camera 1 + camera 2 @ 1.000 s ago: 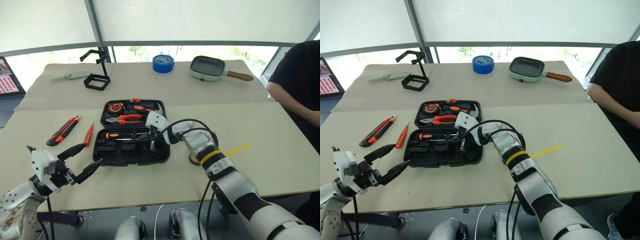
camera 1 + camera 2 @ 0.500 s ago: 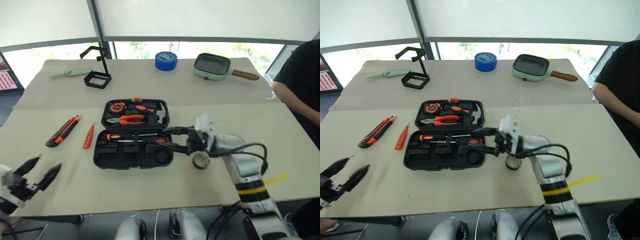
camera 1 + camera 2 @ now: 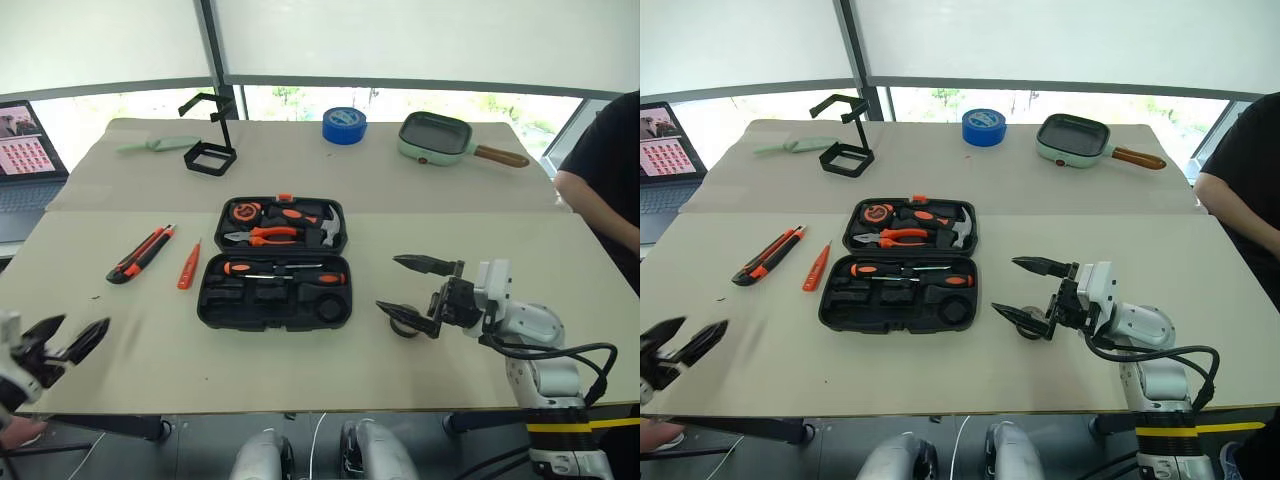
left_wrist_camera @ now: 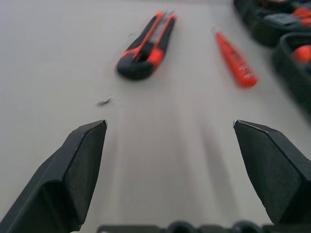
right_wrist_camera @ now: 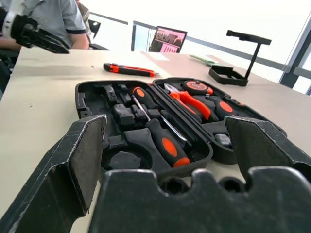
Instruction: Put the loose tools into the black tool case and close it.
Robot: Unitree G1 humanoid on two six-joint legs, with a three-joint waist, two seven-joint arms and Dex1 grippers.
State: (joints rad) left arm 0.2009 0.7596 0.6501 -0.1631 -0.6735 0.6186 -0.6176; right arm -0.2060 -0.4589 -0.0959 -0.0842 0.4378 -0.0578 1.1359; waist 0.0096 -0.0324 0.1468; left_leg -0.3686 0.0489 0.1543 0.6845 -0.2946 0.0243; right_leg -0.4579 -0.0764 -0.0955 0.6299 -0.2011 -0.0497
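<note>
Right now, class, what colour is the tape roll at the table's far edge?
Blue. The tape roll shows best in the right eye view.

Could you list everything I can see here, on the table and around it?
tool case: one, black, open, mid-table
utility knife: one, orange-black, left of case
small screwdriver: one, orange, between knife and case
small tape roll: one, dark grey, right of case
big tape roll: one, blue, far side
pan: one, pale green, far right
stand: one, black, far left
handled tool: one, pale green
laptop: one, left edge
person: one, right
left gripper: jaws open
right gripper: jaws open
</note>
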